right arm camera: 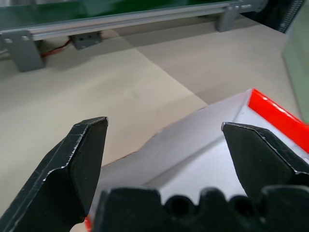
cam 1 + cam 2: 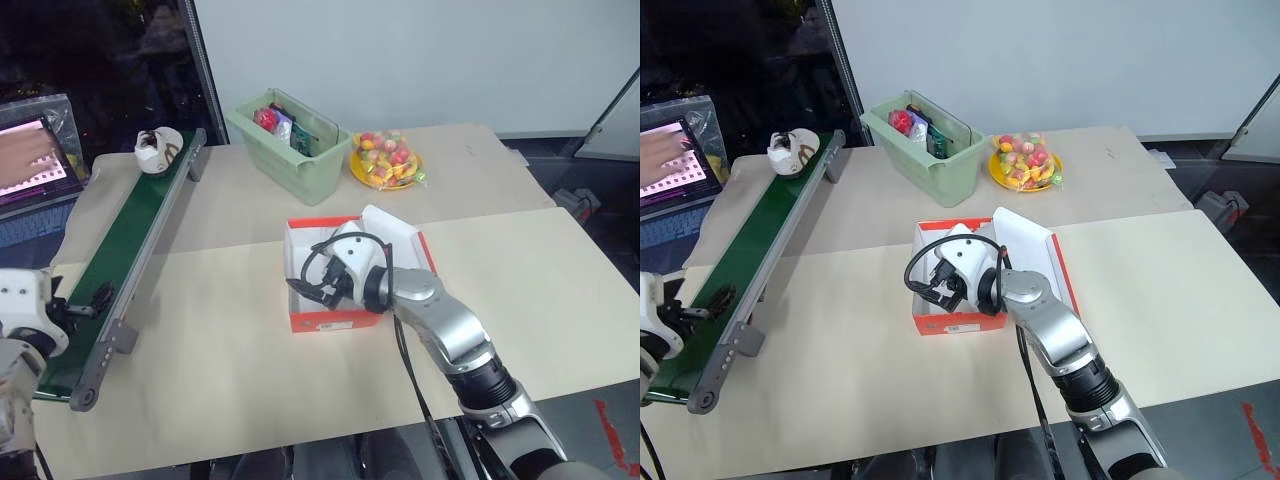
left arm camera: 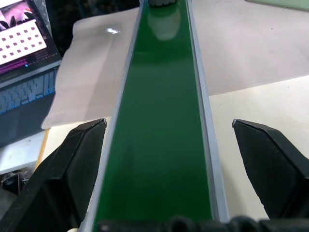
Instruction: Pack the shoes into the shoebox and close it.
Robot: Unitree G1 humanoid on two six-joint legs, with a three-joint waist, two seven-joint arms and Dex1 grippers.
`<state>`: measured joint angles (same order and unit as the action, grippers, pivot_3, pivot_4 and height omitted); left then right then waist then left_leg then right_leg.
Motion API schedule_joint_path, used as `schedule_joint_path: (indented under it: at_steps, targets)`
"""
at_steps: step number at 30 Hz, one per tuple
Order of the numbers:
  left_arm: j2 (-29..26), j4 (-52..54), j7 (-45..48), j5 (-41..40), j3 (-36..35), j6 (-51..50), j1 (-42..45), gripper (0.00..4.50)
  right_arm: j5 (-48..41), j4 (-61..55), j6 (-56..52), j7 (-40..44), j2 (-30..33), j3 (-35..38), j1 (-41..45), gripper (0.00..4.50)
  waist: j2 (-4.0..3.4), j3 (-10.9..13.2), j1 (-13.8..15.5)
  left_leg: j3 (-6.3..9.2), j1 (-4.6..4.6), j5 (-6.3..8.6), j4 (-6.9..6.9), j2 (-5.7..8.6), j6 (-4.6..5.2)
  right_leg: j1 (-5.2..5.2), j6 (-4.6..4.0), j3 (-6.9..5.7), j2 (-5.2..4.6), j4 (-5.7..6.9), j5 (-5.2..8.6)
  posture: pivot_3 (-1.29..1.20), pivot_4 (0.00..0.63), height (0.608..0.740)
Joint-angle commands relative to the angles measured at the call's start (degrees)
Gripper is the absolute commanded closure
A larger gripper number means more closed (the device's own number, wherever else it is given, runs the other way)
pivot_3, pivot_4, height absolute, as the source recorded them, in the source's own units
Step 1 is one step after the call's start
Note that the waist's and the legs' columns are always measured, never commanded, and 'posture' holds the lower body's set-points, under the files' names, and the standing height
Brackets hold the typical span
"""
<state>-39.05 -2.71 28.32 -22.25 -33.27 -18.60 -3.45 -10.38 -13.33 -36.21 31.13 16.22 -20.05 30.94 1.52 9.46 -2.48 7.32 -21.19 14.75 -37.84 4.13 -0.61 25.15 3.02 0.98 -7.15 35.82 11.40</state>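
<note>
At lower left, the left gripper [image 2: 88,300] stands wide open over the near end of the green conveyor belt [image 2: 130,258]. At centre, the right gripper [image 2: 318,291] hangs wide open and empty over the open shoebox [image 2: 300,322], whose front label is too small to read. One shoe [image 2: 156,147] sits on the belt's far end, upper left.

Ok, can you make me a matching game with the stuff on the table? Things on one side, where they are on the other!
Things:
1. shoe
2. right claw
3. left claw
4. fruit plate

Places:
A. over the open shoebox
B. far end of the green conveyor belt
C. beside the pale green bin
D. near end of the green conveyor belt

Pairs: 1-B, 2-A, 3-D, 4-C
</note>
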Motion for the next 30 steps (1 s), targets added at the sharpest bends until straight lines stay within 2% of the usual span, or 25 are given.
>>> schedule_joint_path:
  at_steps: [1, 30]
  targets:
    - [-0.1, 2.3, -0.4, 0.3, -0.9, 1.7, -0.2, 0.00, 0.1, -1.9, 0.6, -0.2, -0.8, 0.8, 0.1, 0.05, 0.00, 0.0, 0.0, 0.00, 0.00, 0.01, 0.00, -0.01, 0.00, 0.01, 0.00, 0.00, 0.01, 0.00, 0.00, 0.00, 0.150, 0.740]
    - [-1.0, -7.2, -2.1, 4.7, 1.1, 4.8, 7.6, 0.00, 0.0, -4.2, -0.7, -1.9, -1.2, 2.5, -1.3, 0.05, 0.00, 0.0, 0.0, -0.02, 0.01, 0.02, 0.00, -0.03, 0.00, 0.01, -0.03, 0.00, 0.04, 0.01, -0.02, 0.00, 0.150, 0.740]
